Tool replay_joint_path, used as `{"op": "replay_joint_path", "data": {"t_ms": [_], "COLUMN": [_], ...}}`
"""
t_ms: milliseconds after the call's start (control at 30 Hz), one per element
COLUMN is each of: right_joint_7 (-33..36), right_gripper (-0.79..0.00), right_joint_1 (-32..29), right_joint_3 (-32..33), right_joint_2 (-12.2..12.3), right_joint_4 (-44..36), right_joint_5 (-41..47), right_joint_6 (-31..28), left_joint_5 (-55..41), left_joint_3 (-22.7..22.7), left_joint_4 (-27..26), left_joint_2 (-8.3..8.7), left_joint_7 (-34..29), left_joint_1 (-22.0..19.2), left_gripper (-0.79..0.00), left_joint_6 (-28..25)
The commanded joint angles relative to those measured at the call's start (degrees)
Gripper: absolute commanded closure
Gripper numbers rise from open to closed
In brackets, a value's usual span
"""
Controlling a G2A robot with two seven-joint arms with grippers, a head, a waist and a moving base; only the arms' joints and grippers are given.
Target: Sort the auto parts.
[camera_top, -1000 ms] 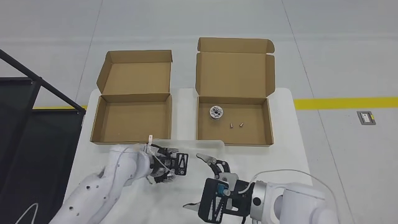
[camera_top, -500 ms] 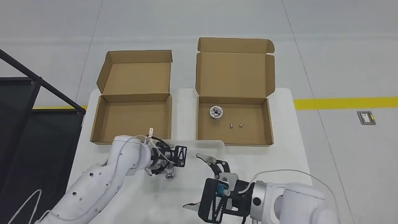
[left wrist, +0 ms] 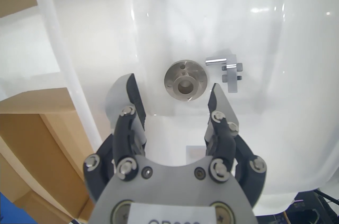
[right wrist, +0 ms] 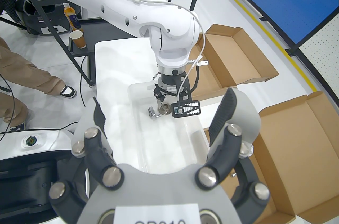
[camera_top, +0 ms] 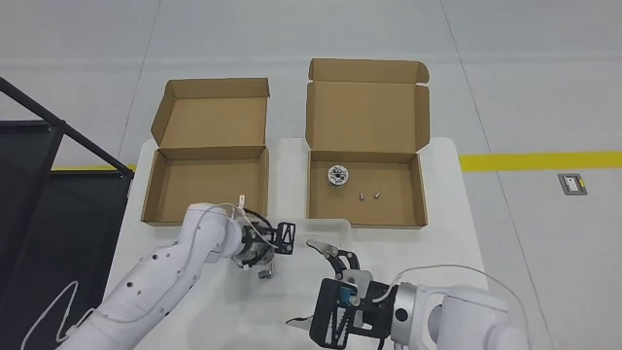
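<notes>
My left gripper (camera_top: 273, 249) hovers above the clear plastic bin (camera_top: 321, 222), just below the middle of the top view. Its jaws are about half open and hold nothing. In the left wrist view the round metal flange (left wrist: 185, 83) lies flat on the bin floor well below my two fingertips (left wrist: 131, 82), so neither pad touches it. Just beside the flange lies a small metal bracket (left wrist: 231, 72) with pins through it, outside the jaws and apart from the flange. My right gripper (camera_top: 313, 286) hangs at the lower middle of the top view, at the near end of the bin. Its jaws are spread wide and empty, and its wrist view looks along the bin at the left gripper (right wrist: 169, 103) over the flange (right wrist: 165, 108). On the white table (camera_top: 457, 243) beyond the bin stand two open cardboard boxes. The left box (camera_top: 194, 190), at centre left, is bare. The right box (camera_top: 398, 209), at centre, holds a round part (camera_top: 336, 175) and two small screws (camera_top: 369, 194).
</notes>
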Motion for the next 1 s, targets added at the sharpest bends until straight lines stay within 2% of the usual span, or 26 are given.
{"op": "replay_joint_path", "data": {"t_ms": [0,33,67,133,233,267,300,567,800,967], "right_joint_7": [0.0,0.0,0.0,0.0,0.0,0.0,0.0,0.0,0.0,0.0], "right_gripper": [-0.785,-0.785,-0.785,-0.785,-0.785,-0.785,-0.785,-0.785,-0.785,-0.785], "right_joint_1": [0.0,0.0,0.0,0.0,0.0,0.0,0.0,0.0,0.0,0.0], "right_joint_3": [0.0,0.0,0.0,0.0,0.0,0.0,0.0,0.0,0.0,0.0], "right_joint_2": [0.0,0.0,0.0,0.0,0.0,0.0,0.0,0.0,0.0,0.0], "right_joint_4": [0.0,0.0,0.0,0.0,0.0,0.0,0.0,0.0,0.0,0.0], "right_joint_5": [0.0,0.0,0.0,0.0,0.0,0.0,0.0,0.0,0.0,0.0], "right_joint_6": [0.0,0.0,0.0,0.0,0.0,0.0,0.0,0.0,0.0,0.0], "left_joint_5": [-1.3,-1.9,-2.6,-3.8,-5.9,-6.9,-7.5,-11.8,-16.8,-19.8], "left_joint_3": [1.5,2.3,3.0,4.3,6.0,6.5,7.0,10.5,13.9,16.7], "left_joint_4": [1.5,2.2,2.9,4.2,6.2,6.8,7.3,9.8,10.4,11.0], "left_joint_2": [-0.36,-0.54,-0.71,-1.04,-1.49,-1.62,-1.73,-2.11,-1.55,-1.3], "left_joint_7": [-0.6,-0.8,-1.1,-1.6,-1.9,-1.8,-2.0,-2.9,-4.4,-5.8], "left_joint_1": [-1.3,-2.0,-2.6,-3.8,-5.4,-5.8,-6.3,-9.0,-11.2,-12.4], "left_gripper": [-0.548,-0.431,-0.369,-0.382,-0.459,-0.391,-0.369,-0.345,-0.32,-0.268], "left_joint_6": [0.0,0.0,0.0,0.0,0.0,0.0,0.0,0.0,0.0,0.0]}}
